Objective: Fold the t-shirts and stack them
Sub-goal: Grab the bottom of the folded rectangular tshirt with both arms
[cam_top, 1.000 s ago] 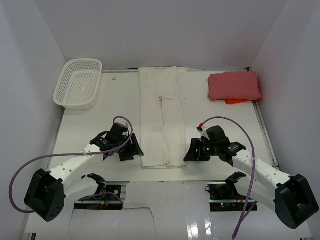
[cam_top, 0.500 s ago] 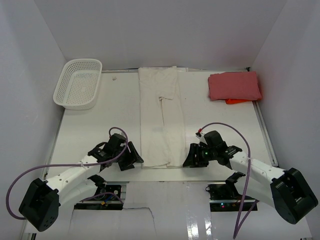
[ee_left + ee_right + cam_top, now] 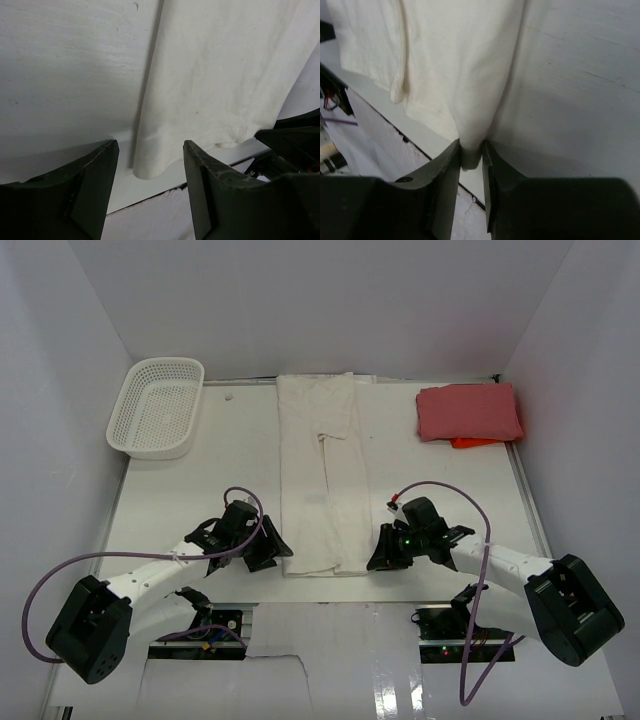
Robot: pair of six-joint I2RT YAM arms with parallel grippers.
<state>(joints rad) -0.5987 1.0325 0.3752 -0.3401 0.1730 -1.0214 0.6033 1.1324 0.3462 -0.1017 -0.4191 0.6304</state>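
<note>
Right gripper (image 3: 470, 148) pinches the near right corner of the cream shirt (image 3: 318, 480); left gripper (image 3: 150, 150) gapes around the left corner. Left probably needs to clamp before the hem gets folded away.

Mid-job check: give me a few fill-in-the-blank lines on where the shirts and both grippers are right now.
1. The right gripper is ____ on one near corner of the cream shirt.
2. The left gripper stands ____ around the other near corner, not yet gripping it.
3. The red shirt lies folded at the far ____ corner of the table.
Missing words: shut; open; right.
</note>
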